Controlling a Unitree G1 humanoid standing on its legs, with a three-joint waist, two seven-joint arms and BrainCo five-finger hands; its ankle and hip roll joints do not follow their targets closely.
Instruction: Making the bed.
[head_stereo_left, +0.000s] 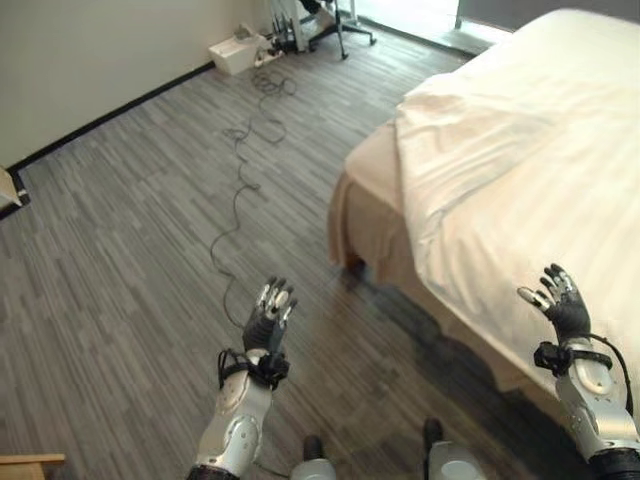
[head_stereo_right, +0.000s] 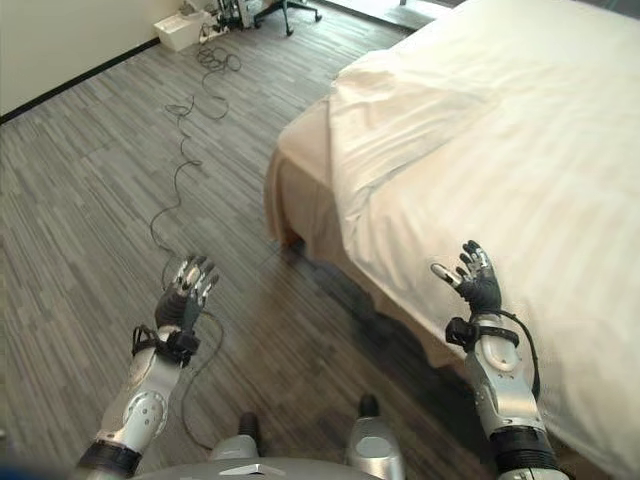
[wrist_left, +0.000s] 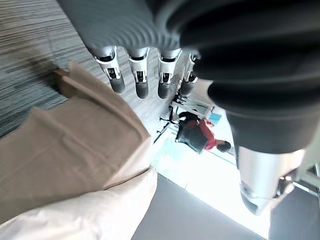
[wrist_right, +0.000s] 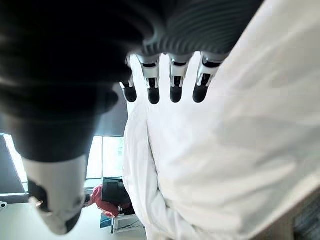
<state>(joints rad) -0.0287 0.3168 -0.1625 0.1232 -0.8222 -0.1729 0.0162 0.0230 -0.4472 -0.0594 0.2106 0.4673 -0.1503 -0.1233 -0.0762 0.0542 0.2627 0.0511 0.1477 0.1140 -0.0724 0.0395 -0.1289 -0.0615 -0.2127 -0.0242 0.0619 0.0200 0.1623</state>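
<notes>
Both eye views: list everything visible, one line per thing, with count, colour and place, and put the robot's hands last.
Cream-white duvet: one, cream, spread over the bed on the robot's right, its corner folded back at the near end.
Tan bed skirt: one, beige, exposed at the bed's corner below the duvet.
Grey wood-plank floor: one, grey, left of the bed.
Thin black cable: one, black, trailing across the floor toward the far wall.
White box: one, white, against the far wall.
Black office chair base: one, black, far end of the room.
Left hand: open, over the floor.
Right hand: open, above the duvet's near edge.
</notes>
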